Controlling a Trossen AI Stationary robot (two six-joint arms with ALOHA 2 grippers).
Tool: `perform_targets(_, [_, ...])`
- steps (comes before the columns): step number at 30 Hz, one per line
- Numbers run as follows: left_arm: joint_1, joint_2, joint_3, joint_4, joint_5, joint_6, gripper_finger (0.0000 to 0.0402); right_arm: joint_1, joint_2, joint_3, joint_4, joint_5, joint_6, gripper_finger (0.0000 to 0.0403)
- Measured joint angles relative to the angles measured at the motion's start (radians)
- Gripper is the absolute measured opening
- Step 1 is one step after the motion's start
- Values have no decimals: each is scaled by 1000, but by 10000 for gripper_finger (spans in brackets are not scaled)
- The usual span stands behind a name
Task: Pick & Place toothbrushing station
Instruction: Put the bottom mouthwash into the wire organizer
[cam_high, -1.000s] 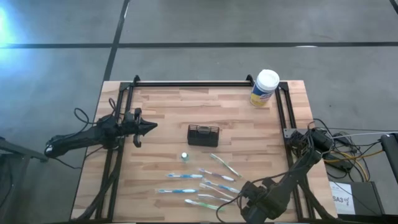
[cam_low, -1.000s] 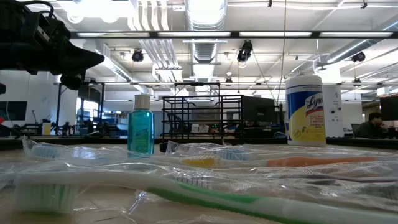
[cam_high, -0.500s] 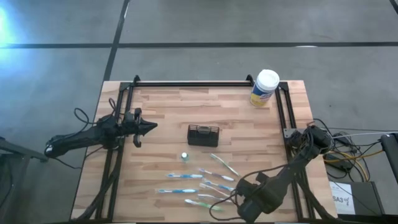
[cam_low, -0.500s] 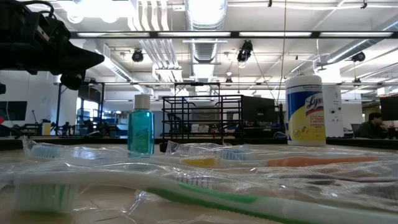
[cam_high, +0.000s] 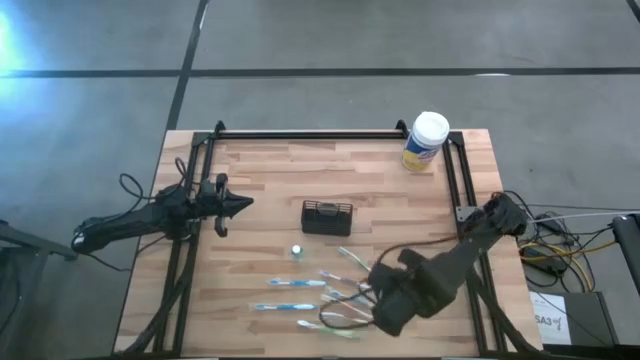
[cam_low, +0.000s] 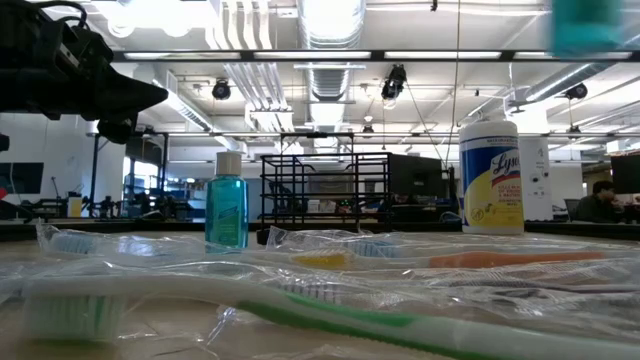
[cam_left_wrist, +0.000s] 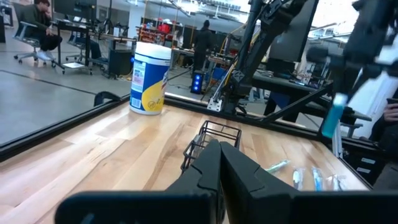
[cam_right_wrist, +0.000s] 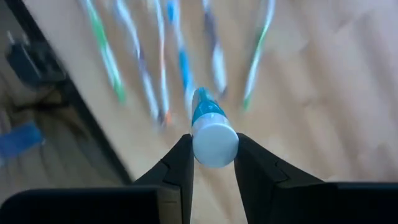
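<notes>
While the left gripper (cam_high: 243, 203) is parked, pressed shut and empty, well to the left of the black mesh holder (cam_high: 327, 216), a small teal bottle with a white cap (cam_right_wrist: 213, 135) is clamped between the fingers of the right gripper (cam_right_wrist: 212, 155). It is carried above the row of wrapped toothbrushes (cam_high: 297, 283), presumably so that it can be taken across to the holder. From above, the bottle is hidden by the right arm, and its label cannot be made out. A second small bottle (cam_low: 226, 201) stands beside the holder.

Two dark jointed arms (cam_high: 150, 215), black cables, tapered black fingers (cam_right_wrist: 177, 168).
</notes>
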Motion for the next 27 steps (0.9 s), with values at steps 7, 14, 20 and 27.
perform_targets(7, [0, 0, 0, 0, 0, 2, 7, -115, -1, 154, -77, 78, -218, 82])
perform_targets(14, [0, 0, 0, 0, 0, 2, 7, -286, 0, 211, -77, 75, -410, 82])
perform_targets(20, [0, 0, 0, 16, -3, 2, 7, -423, 0, 232, -77, 45, -583, 82])
perform_targets(27, [0, -1, 4, 43, -10, 2, 7, -525, 4, 232, -64, 40, -743, 82])
